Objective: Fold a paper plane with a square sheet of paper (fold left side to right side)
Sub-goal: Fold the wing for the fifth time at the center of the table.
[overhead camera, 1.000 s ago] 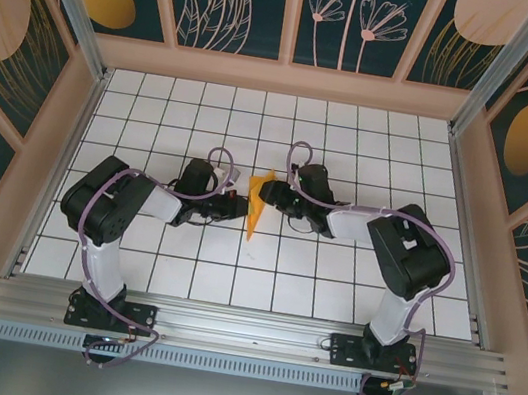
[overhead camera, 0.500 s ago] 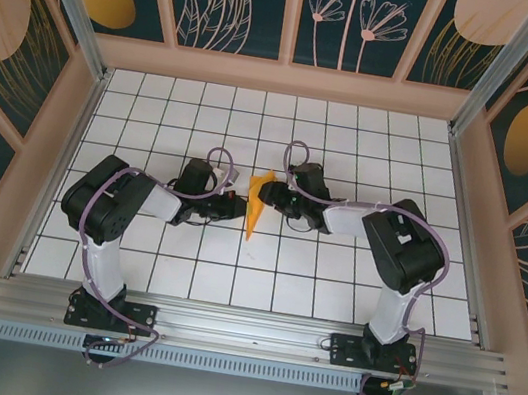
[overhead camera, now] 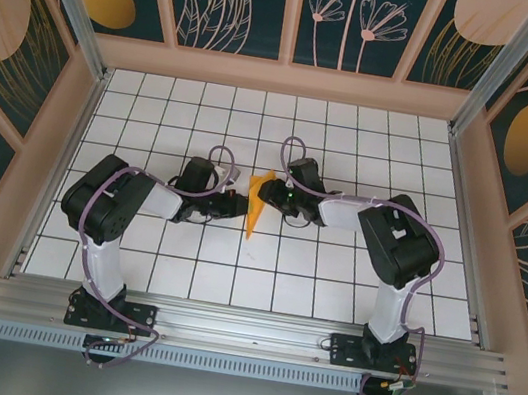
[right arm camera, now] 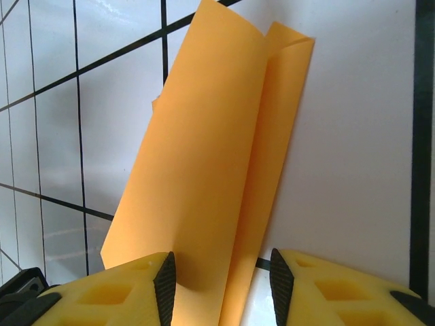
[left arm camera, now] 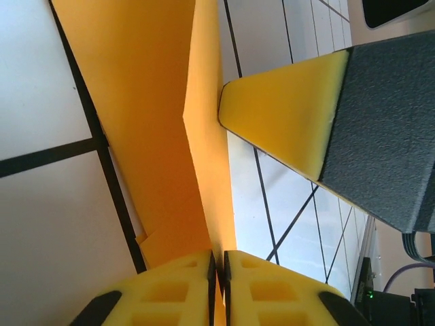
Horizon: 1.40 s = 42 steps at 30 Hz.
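White table point(overhead camera: 136, 237) ruled in black grid lines, orange-yellow paper plane point(overhead camera: 257, 207) lay near its middle, tip toward the near edge.

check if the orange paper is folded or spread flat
Folded. The sheet of paper is a narrow pointed wedge from above, and the right wrist view shows layers overlapping along a lengthwise crease.

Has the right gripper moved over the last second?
Yes. The right gripper has moved down toward the table.
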### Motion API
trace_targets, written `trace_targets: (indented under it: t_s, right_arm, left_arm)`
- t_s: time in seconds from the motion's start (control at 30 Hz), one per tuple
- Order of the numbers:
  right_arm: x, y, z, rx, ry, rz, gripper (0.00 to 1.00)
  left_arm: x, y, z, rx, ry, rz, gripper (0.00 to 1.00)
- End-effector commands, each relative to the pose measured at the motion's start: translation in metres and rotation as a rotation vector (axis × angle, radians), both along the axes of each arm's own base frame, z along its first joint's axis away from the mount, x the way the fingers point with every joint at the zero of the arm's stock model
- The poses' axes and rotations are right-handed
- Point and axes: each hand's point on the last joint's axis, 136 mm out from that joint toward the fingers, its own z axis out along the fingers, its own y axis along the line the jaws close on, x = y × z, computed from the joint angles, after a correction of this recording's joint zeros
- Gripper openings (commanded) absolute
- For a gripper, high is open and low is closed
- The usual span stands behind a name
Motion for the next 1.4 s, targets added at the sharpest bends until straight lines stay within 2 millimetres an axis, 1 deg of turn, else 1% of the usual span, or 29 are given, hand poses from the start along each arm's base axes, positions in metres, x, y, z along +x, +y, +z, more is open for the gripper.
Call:
trace_targets:
  t_s: [0.0,0.07,0.2,0.33,0.47,0.53,0.6,0.7,0.87,1.0,1.17,1.27,1.37]
  right_arm:
    - [-0.011,-0.005,-0.029,-0.064,0.084,-0.013,0.43]
    - [-0.011,-0.006,-0.032,-0.066,0.089,-0.014,0.43]
    - [-0.011,-0.005,-0.031,-0.066,0.087,-0.012,0.43]
    - [-0.011,-0.005,-0.032,-0.067,0.087,-0.010,0.43]
    - [-0.011,-0.005,-0.030,-0.064,0.085,-0.009,0.43]
    - [-0.011,-0.005,-0.030,-0.065,0.085,-0.008,0.42]
    - [-0.012,-0.005,-0.030,-0.065,0.085,-0.005,0.42]
    - [-0.011,-0.005,-0.029,-0.065,0.082,-0.006,0.42]
    - [-0.011,-0.005,-0.028,-0.065,0.080,-0.003,0.42]
    - [-0.012,-0.005,-0.029,-0.067,0.082,-0.001,0.42]
    - [-0.011,-0.005,-0.028,-0.065,0.082,-0.001,0.42]
    - [-0.012,-0.004,-0.029,-0.066,0.082,0.003,0.42]
    - [-0.011,-0.004,-0.028,-0.068,0.082,0.004,0.42]
  left_arm:
    - [0.011,0.001,0.017,0.006,-0.060,0.004,0.20]
    - [0.012,0.001,0.021,0.004,-0.069,0.001,0.22]
    - [0.016,0.004,0.024,0.011,-0.073,0.020,0.30]
    - [0.022,0.007,0.023,0.007,-0.067,0.038,0.34]
    - [0.027,0.003,0.022,-0.005,-0.061,0.038,0.36]
    - [0.030,0.002,0.021,-0.009,-0.058,0.041,0.35]
    - [0.032,0.002,0.019,-0.005,-0.056,0.048,0.32]
    - [0.036,0.005,0.011,0.030,-0.045,0.067,0.29]
    - [0.038,0.009,0.006,0.064,-0.044,0.083,0.24]
    - [0.039,0.008,0.004,0.068,-0.042,0.082,0.30]
    - [0.040,0.004,0.008,0.039,-0.049,0.071,0.30]
    - [0.042,0.004,0.007,0.037,-0.046,0.074,0.24]
    - [0.044,0.004,0.006,0.043,-0.049,0.080,0.16]
